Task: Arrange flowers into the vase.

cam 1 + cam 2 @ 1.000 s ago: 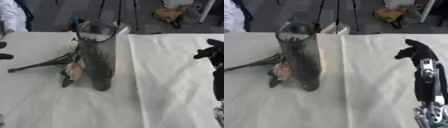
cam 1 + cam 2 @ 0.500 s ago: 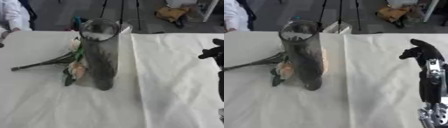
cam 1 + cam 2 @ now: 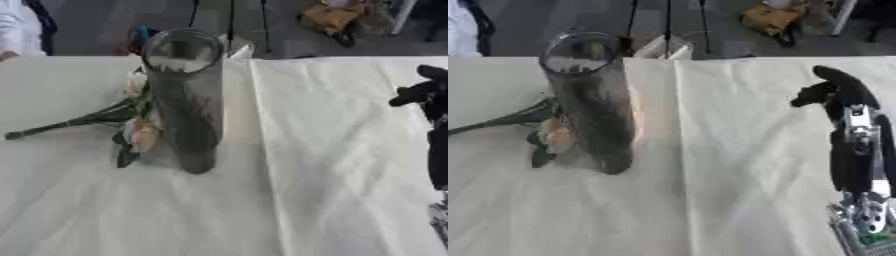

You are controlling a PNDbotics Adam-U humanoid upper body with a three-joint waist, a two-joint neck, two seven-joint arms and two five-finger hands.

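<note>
Where the left eye view catches only dark fingers at its right edge, the right eye view shows the whole right hand (image 3: 843,92) and its black and silver forearm rising from the lower right corner, fingers partly open and holding nothing, well apart from the vase. The left hand shows in neither view. A tall clear glass vase (image 3: 185,100) stands upright left of centre on the counter (image 3: 332,165). The flowers (image 3: 131,127) lie flat on the counter just beside the vase on its left, pale blooms and green leaves near its base, dark stems pointing toward the left edge. Between vase and right hand the cloth lies bare, with a long crease running front to back. A white cloth covers the counter. Beyond its far edge are a dark floor, thin black stand legs and a yellowish bundle (image 3: 767,17).
</note>
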